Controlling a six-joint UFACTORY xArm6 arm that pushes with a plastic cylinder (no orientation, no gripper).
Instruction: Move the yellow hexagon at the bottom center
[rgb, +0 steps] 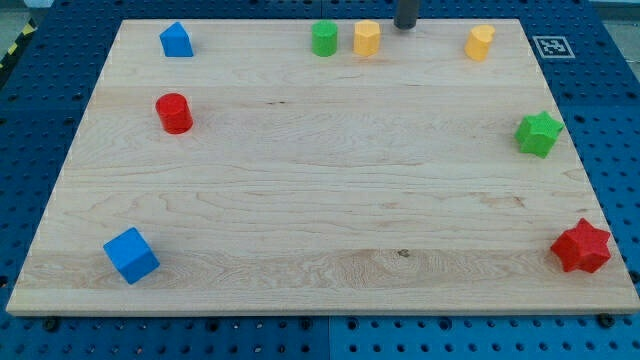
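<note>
The yellow hexagon (367, 38) stands near the board's top edge, just right of a green cylinder (323, 39). My tip (406, 27) is at the very top of the view, on the board's top edge, a short way to the right of the yellow hexagon and not touching it. Only the rod's lowest part shows. A second yellow block (481, 42) stands further right along the top edge.
A blue house-shaped block (176, 40) is at top left, a red cylinder (174, 113) below it, a blue cube (131, 255) at bottom left. A green star (538, 134) is at the right edge, a red star (581, 247) at bottom right.
</note>
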